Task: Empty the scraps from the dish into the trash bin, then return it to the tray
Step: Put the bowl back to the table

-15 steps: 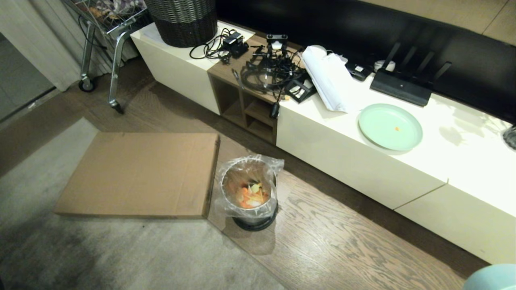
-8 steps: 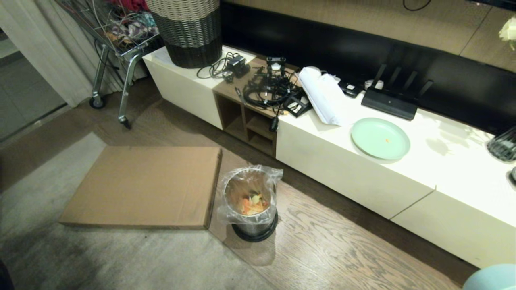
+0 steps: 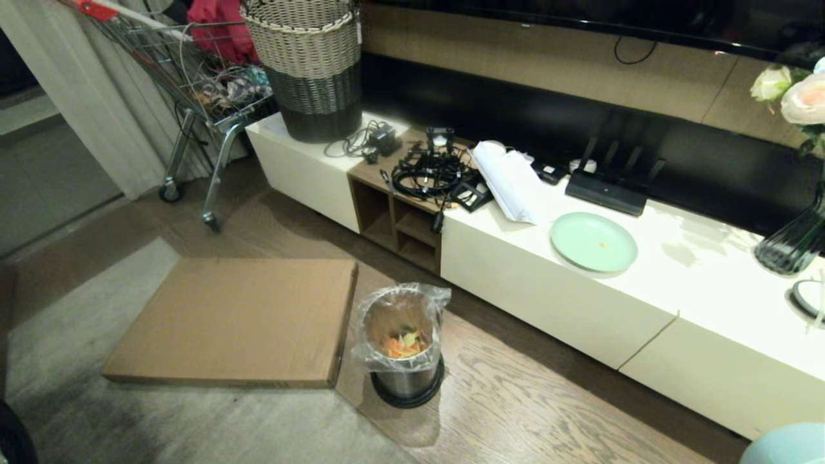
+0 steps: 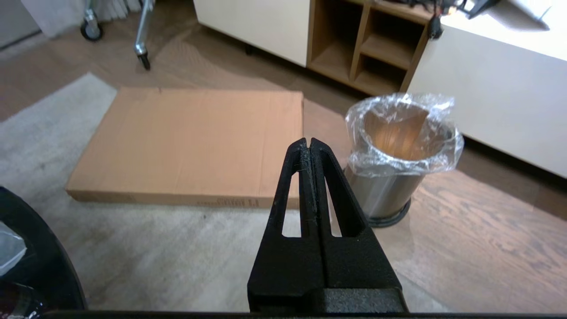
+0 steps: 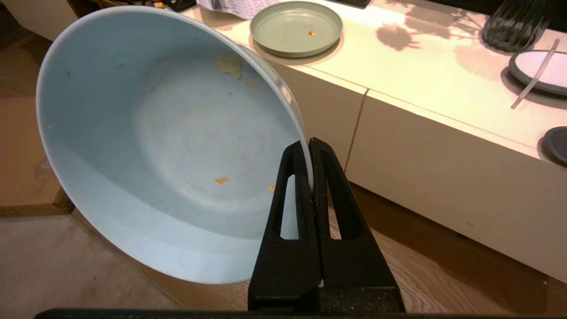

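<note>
Items on my screens, listed in order.

1. Right gripper (image 5: 310,144): I see its fingers clamped on the rim of the dish (image 5: 168,141), one inside and one outside. The dish is held tilted in the air beside the low white counter (image 5: 443,106). A pale edge of it shows at the lower right corner of my head view (image 3: 783,444).

2. Dish interior: nearly bare. A few orange crumbs and one pale smear cling to the wall.

3. Trash bin (image 3: 405,351): upright on the wooden floor in front of the counter, clear liner bag folded over its rim. The scraps (image 3: 403,343), orange and whitish pieces, lie at its bottom.

4. Left gripper (image 4: 308,144): fingers pressed together, holding nothing, pointing towards the floor between the cardboard and the bin.

5. Flat cardboard sheet (image 3: 235,319): on the floor, just beside the bin, partly on a grey rug (image 3: 97,419).

6. Mint-green plate (image 3: 593,241): on the counter, one orange speck on it.

7. Also on the counter: woven basket (image 3: 312,71), tangle of black cables (image 3: 428,174), folded white papers (image 3: 509,180), black router (image 3: 609,187), dark vase (image 3: 789,245).

8. Shopping cart (image 3: 206,96): at the counter's far end.

9. Tray: round and grey-rimmed, on the counter at the right of my right wrist view.
</note>
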